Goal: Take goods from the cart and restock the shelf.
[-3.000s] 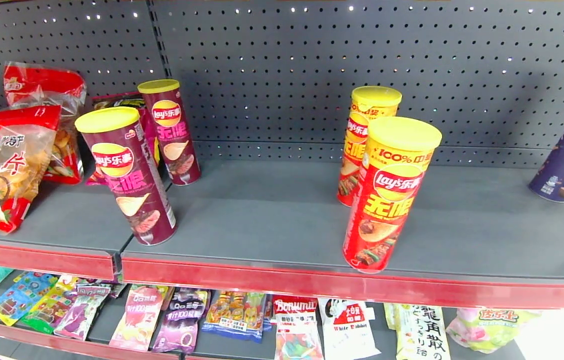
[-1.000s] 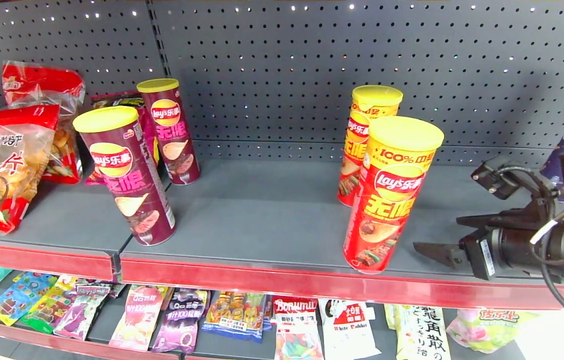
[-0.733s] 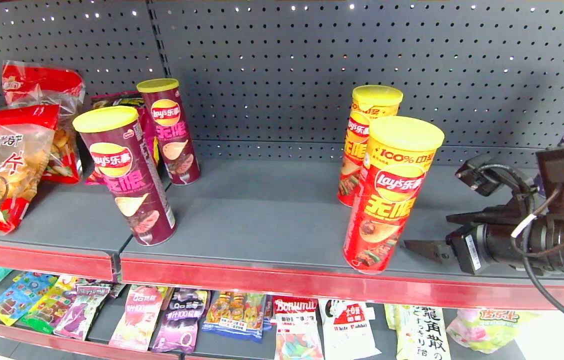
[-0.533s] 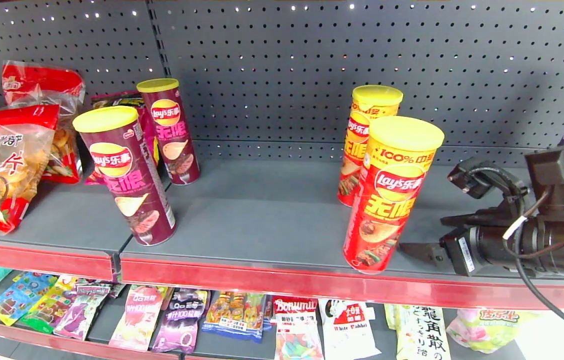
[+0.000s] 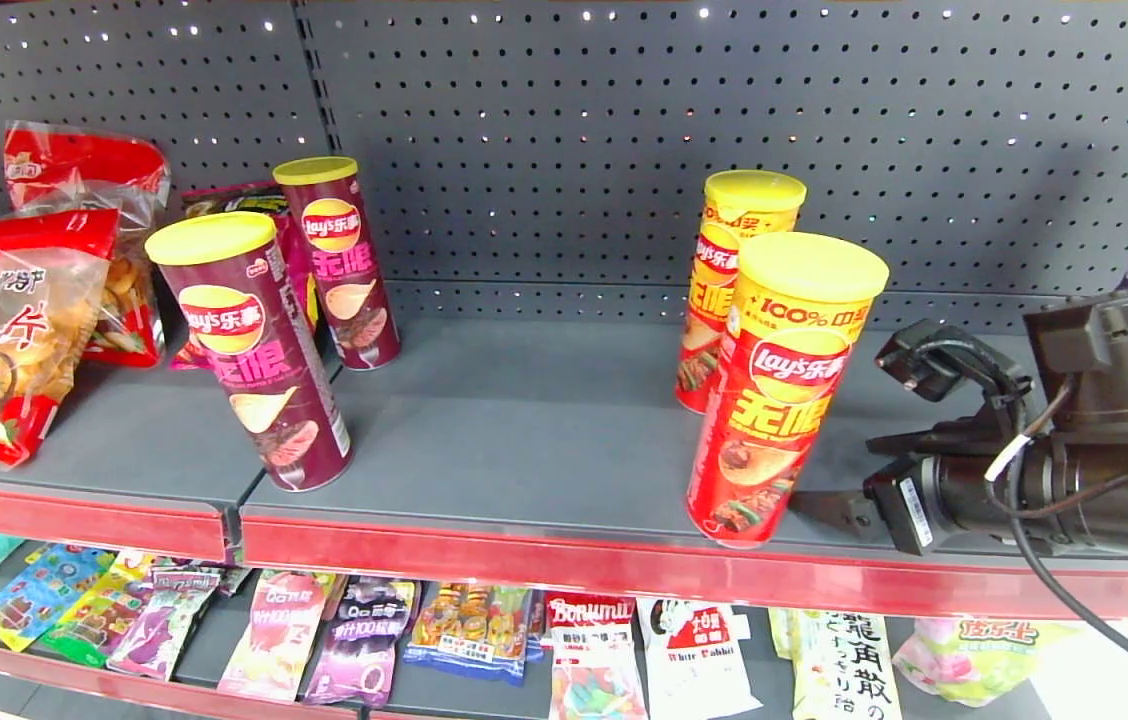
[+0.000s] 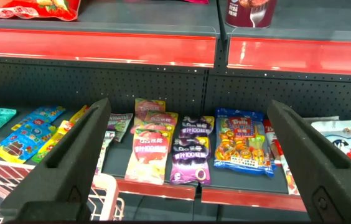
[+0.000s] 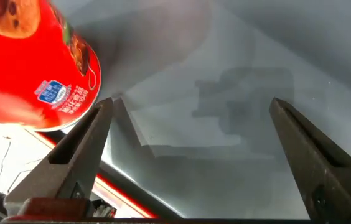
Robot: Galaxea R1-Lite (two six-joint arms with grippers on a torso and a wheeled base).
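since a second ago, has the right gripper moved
Yes. The right gripper has slid left along the shelf toward the front red can, which has stayed put; it is now close beside the can's base.

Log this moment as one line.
right gripper: open, beside front red can base | left gripper: open, empty, facing lower shelf | held: nothing

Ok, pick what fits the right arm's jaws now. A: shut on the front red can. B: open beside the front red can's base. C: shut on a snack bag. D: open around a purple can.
B: the right jaws stand wide apart, nothing between them, one tip by the base of the front red can on the shelf.
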